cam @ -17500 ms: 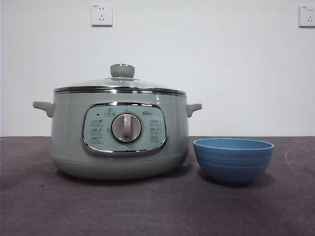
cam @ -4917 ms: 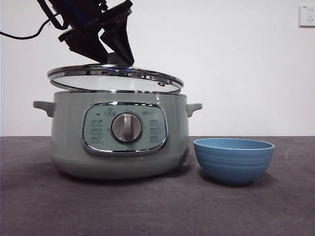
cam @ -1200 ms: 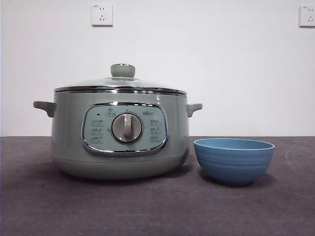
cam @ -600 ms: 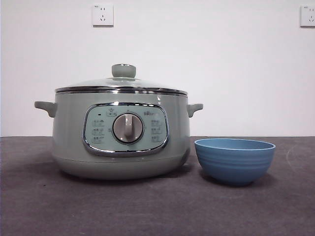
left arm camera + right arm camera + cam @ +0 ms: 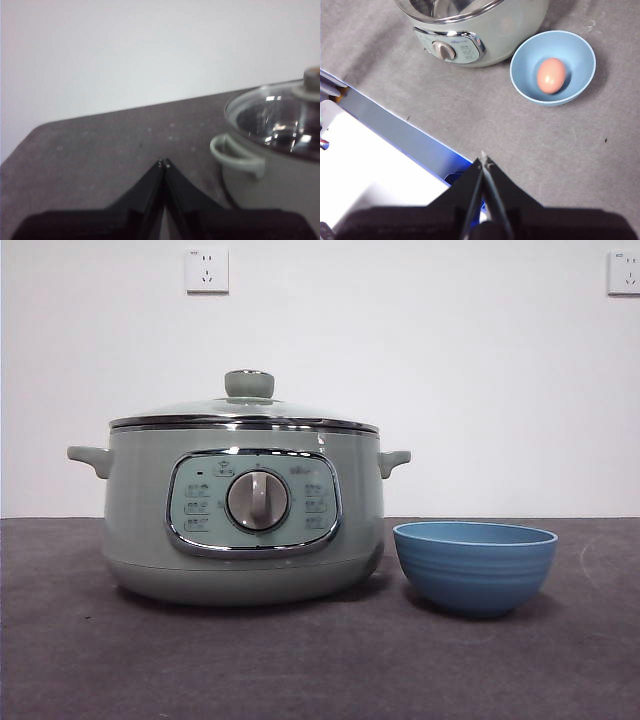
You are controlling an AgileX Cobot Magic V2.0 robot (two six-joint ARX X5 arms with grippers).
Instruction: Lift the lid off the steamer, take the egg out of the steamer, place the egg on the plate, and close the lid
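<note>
Egg: the egg (image 5: 551, 75) is seen lying in the bottom of the plate (image 5: 520, 60), clear of its wall; from the low front view it is hidden by the plate's rim (image 5: 474, 531).
Lid: the lid (image 5: 244, 415) is seated flat on the steamer (image 5: 140, 520), chrome rim on chrome rim, knob (image 5: 249, 383) upright at the centre.
Steamer and plate: both stand on the dark table (image 5: 300, 660), the plate just beside the steamer's control-panel side, apart from it by a narrow gap.
Left gripper: the left gripper (image 5: 164, 163) is closed tip to tip with nothing held, hanging off to the side of the steamer near one side handle (image 5: 235, 155).
Right gripper: the right gripper (image 5: 483, 161) is likewise pressed together and empty, held high above the table, well apart from plate and steamer.
Step in hand: every part of the task is judged done, with the egg plated and the lid on.
Next move: nothing further is called for beyond keeping both arms parked away.
Edges and room: open table is left in front of the things; a white and blue fixture (image 5: 380, 165) bounds the table edge under the right gripper.
</note>
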